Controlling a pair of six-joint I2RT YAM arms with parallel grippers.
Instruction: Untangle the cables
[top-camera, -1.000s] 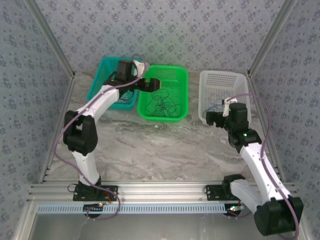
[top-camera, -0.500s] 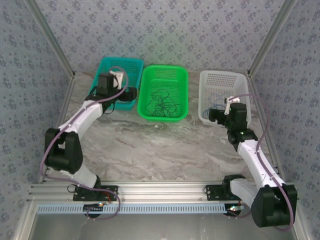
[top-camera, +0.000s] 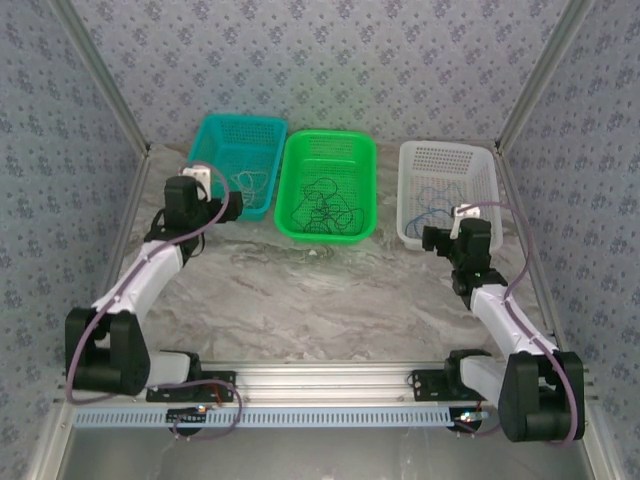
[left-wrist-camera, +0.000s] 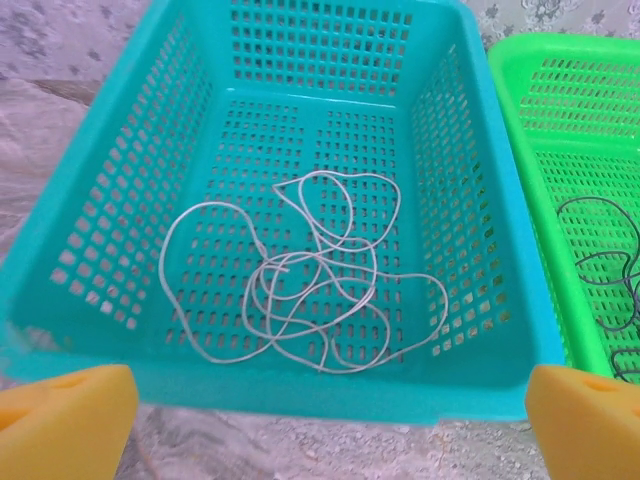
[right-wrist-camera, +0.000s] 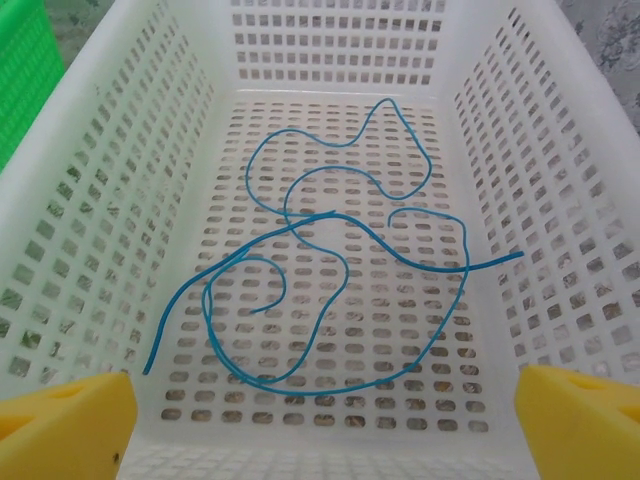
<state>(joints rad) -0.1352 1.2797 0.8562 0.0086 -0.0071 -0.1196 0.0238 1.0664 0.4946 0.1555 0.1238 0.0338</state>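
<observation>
Three baskets are seen in a row across the upper middle of the top view, on a marbled table (top-camera: 320, 300): a teal basket (top-camera: 236, 120) at the left, a green basket (top-camera: 328, 137) in the centre and a white basket (top-camera: 445, 148) at the right. The cables are divided among them. A whitish cable (left-wrist-camera: 283, 265) is laid in loose overlapping loops on the floor of the teal basket, at the centre of the left wrist view. A dark tangle of cables (top-camera: 322, 208) is found in the lower half of the green basket. A blue cable (right-wrist-camera: 300, 222) is spread in open curves over the floor of the white basket, with one end lying at the lower left and another at the right of the right wrist view. The left gripper (top-camera: 236, 204) is held just outside the teal basket's lower left corner, and its yellow fingers (left-wrist-camera: 65, 420) are seen at the bottom corners of its wrist view, set wide apart with nothing gripped. The right gripper (top-camera: 426, 238) is placed at the lower edge of the white basket; its fingers (right-wrist-camera: 60, 420) are likewise spread wide and nothing is held between them.
</observation>
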